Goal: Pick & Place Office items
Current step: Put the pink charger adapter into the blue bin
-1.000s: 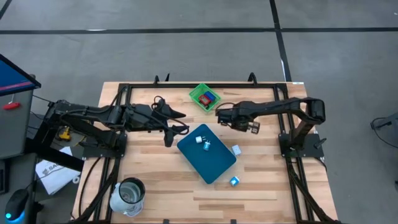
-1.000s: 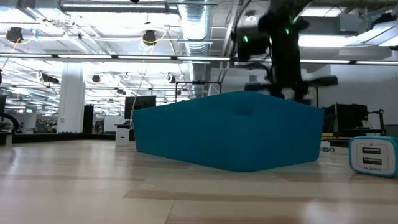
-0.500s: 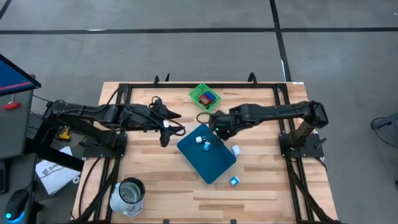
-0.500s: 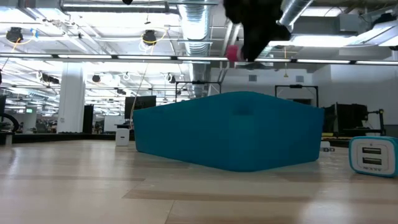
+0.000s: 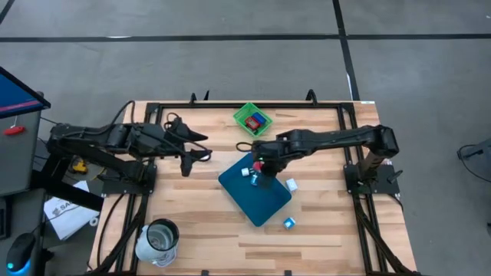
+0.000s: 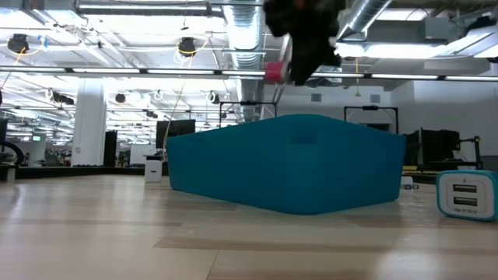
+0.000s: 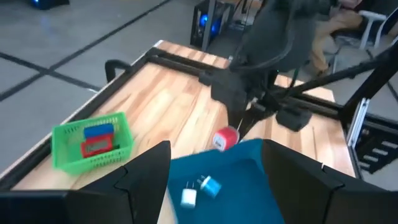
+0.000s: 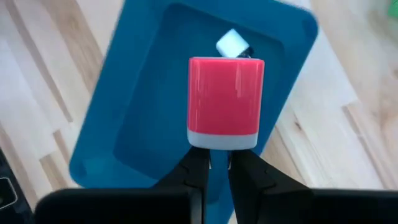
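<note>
From above, the right gripper (image 5: pixel 261 164) hangs over the far edge of the tray (image 5: pixel 255 189) and carries a red piece (image 5: pixel 258 162), probably to drop it there beside the two white-and-blue pieces (image 5: pixel 251 174) already in the tray. Two more blocks (image 5: pixel 291 185) lie on the table just beside the tray, and the basket (image 5: pixel 253 119) beyond it holds red and blue items. The left gripper (image 5: pixel 186 160) is drawing back well to the tray's left, its fingers half spread and empty.

At table height, the tray wall (image 6: pixel 288 175) hides everything inside it. The red piece (image 6: pixel 275 72) shows above the tray; the gripper holding it is only a dark shape.

The left wrist camera shows the red piece (image 7: pixel 226 138) above the tray's far edge; the basket items are hard to identify.

The right wrist camera shows its fingers (image 8: pixel 194 173) pressed onto the prongs of the red piece (image 8: pixel 225 102), which covers part of a white block (image 8: pixel 232 43) in the tray.
</note>
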You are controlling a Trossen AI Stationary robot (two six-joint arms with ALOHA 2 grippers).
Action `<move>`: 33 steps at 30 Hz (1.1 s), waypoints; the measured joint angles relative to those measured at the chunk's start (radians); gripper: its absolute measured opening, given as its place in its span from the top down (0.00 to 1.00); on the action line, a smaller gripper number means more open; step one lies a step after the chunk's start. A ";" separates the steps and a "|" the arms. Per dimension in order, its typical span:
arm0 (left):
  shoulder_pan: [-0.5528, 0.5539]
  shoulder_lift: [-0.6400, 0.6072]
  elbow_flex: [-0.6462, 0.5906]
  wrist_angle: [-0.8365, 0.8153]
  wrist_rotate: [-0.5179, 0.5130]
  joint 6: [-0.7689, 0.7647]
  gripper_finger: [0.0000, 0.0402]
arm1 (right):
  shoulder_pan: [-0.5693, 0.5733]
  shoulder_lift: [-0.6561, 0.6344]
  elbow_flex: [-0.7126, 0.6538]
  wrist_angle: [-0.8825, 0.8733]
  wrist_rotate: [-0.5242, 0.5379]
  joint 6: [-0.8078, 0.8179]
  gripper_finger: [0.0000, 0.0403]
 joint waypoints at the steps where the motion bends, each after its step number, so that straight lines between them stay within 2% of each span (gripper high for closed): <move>1: -0.003 -0.007 0.000 -0.004 -0.005 -0.002 0.39 | -0.002 0.019 0.000 0.013 -0.006 0.000 0.92; 11: -0.029 -0.077 0.001 -0.078 -0.039 -0.059 0.39 | -0.016 0.175 0.001 0.101 -0.024 0.017 0.91; 21: -0.029 -0.095 0.001 -0.110 -0.052 -0.070 0.39 | -0.061 0.229 0.000 0.132 -0.031 0.029 0.91; 28: -0.030 -0.098 0.001 -0.116 -0.050 -0.073 0.39 | -0.092 0.235 0.003 0.142 -0.013 0.045 0.83; 33: -0.033 -0.098 0.001 -0.115 -0.050 -0.073 0.39 | -0.114 0.235 0.003 0.111 0.003 0.041 0.82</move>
